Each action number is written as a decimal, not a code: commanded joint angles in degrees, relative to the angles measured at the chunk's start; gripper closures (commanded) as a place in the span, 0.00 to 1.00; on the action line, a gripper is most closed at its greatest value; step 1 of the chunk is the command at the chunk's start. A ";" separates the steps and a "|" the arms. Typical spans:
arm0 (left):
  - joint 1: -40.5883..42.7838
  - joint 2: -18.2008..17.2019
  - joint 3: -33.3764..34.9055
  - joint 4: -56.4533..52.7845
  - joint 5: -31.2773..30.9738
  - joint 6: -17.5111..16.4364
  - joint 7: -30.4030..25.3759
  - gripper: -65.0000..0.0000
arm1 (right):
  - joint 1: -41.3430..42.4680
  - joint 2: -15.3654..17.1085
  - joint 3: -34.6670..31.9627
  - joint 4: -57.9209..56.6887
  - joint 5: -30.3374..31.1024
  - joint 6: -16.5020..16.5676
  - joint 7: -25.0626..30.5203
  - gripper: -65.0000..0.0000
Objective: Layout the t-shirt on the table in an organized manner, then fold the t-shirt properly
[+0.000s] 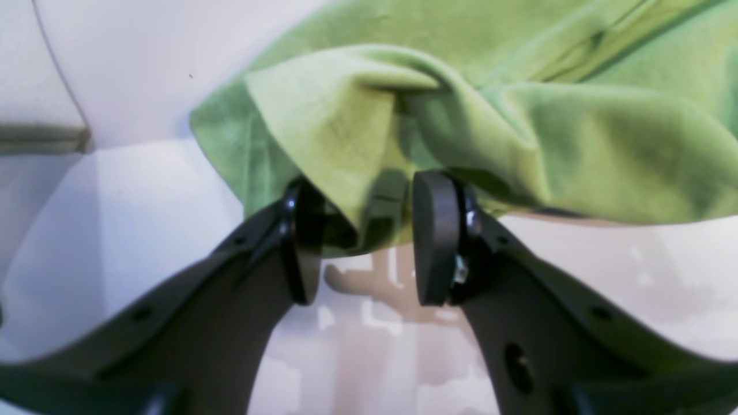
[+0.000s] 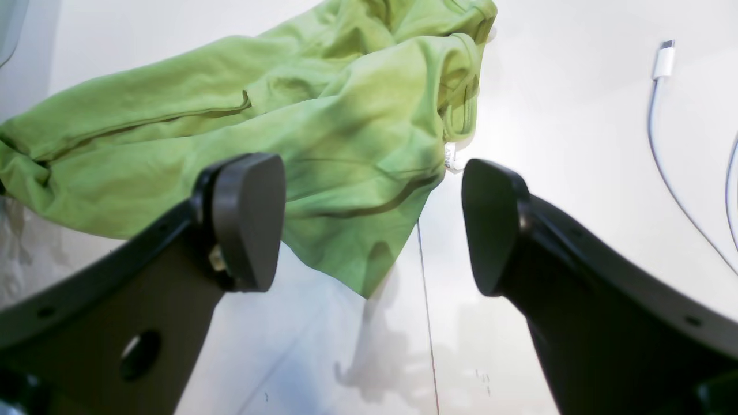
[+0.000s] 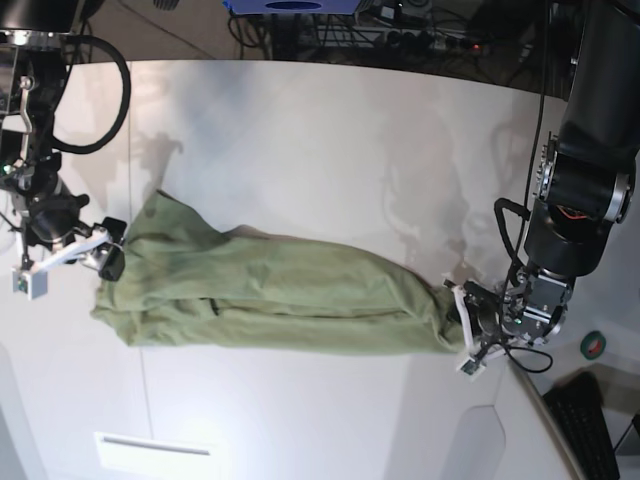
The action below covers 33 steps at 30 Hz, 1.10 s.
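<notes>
Left gripper [image 1: 366, 242] closing around a fold at one end of the t-shirt [image 3: 280, 295] (jaws not fully together). Right gripper [image 2: 372, 222] hovering spread wide, gripping nothing, beside the other end. Lying bunched lengthwise across the white table [image 3: 330, 140], collar toward the right gripper.
</notes>
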 commanded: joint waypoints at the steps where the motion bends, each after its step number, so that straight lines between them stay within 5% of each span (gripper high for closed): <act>1: -1.99 -0.70 -0.13 0.57 -0.39 0.99 -0.93 0.63 | 0.86 0.60 0.24 1.08 0.41 -0.18 1.45 0.31; 12: -1.81 -0.70 -0.13 0.57 -0.39 1.07 -1.02 0.65 | 0.69 0.60 0.51 1.08 0.50 0.00 1.45 0.31; 14: -1.81 -0.70 -0.22 0.57 -0.39 1.07 -1.02 0.73 | 0.69 0.60 0.60 0.99 0.50 0.00 1.45 0.31; 17: -1.99 -0.70 -0.74 0.57 -0.75 1.07 -1.02 0.99 | 0.69 0.60 0.68 0.99 0.50 -0.18 1.63 0.31; 21: -2.25 -0.52 -1.01 0.57 -0.92 0.81 -0.05 1.00 | 0.69 0.51 0.68 0.90 0.50 -0.35 1.63 0.31; 24: -2.25 -0.26 -1.01 1.44 -0.92 0.81 5.66 1.00 | 0.69 -0.98 2.44 -0.94 0.50 -1.14 1.63 0.31; 28: -1.64 -0.70 -1.01 7.42 -1.54 0.81 12.35 1.00 | 1.04 -6.70 15.28 -6.74 0.32 -3.43 1.45 0.30; 33: -0.93 -4.13 -0.83 12.87 -11.74 0.72 17.18 1.00 | 1.04 -6.17 14.84 -13.51 0.50 -3.43 1.45 0.30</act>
